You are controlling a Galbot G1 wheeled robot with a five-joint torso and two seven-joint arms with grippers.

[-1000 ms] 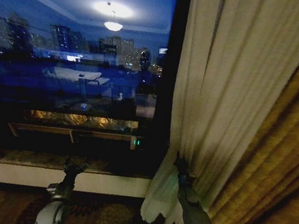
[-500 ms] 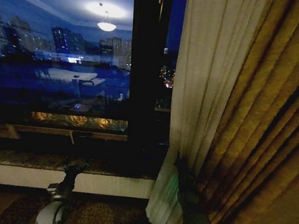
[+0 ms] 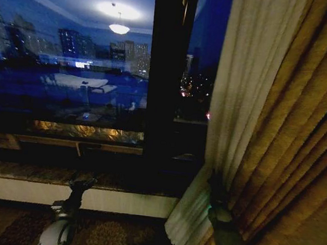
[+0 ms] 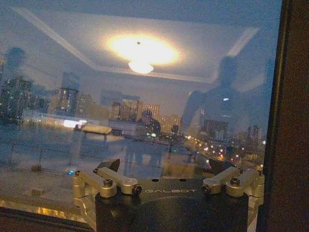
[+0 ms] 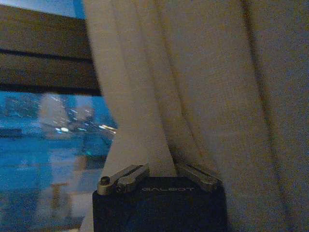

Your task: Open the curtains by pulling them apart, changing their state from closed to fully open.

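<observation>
The head view is dim and grainy, with a strong blue cast over the window glass (image 3: 62,75). The only bright spot there is the ceiling lamp (image 3: 119,27) mirrored in the pane at about 11 o'clock, ringed by a soft halo. The floor toward 6 o'clock lies in deep shadow. Straight lines bow near the edges, and the golden drapes (image 3: 301,162) at 3 o'clock look smeared. In the left wrist view the lamp reflection (image 4: 141,50) glares warm and washes out the glass around it. In the right wrist view the curtains (image 5: 203,82) are soft and noisy, evenly dull.
</observation>
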